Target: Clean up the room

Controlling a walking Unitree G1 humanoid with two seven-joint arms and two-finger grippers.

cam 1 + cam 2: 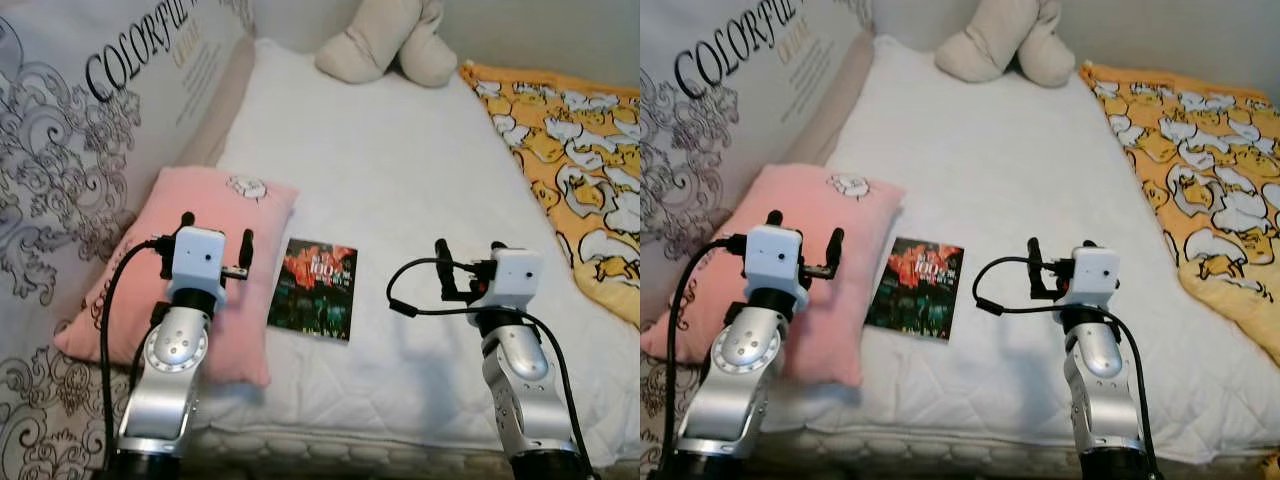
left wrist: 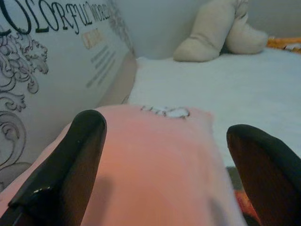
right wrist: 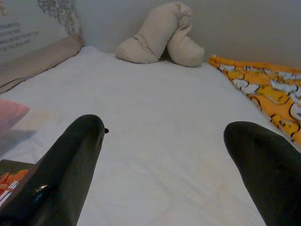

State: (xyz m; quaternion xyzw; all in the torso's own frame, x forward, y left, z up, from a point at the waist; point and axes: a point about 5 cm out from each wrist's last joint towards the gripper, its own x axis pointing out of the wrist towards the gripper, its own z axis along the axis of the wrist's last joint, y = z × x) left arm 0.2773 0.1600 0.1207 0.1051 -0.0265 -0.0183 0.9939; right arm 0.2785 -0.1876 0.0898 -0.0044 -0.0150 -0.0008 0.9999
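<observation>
I see both jaws wide: left gripper (image 1: 216, 240) over pink pillow (image 1: 210, 215), book (image 1: 315, 288) beside, right gripper (image 1: 468, 264) above mattress (image 1: 400, 170)

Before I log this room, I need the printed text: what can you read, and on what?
"COLORFUL WORLD": large black letters on the headboard panel.
Orange line and small grey print beneath: too blurred.
"100": on the book cover, doubtful; the rest unreadable.
pink pillow patch: no legible text.
</observation>
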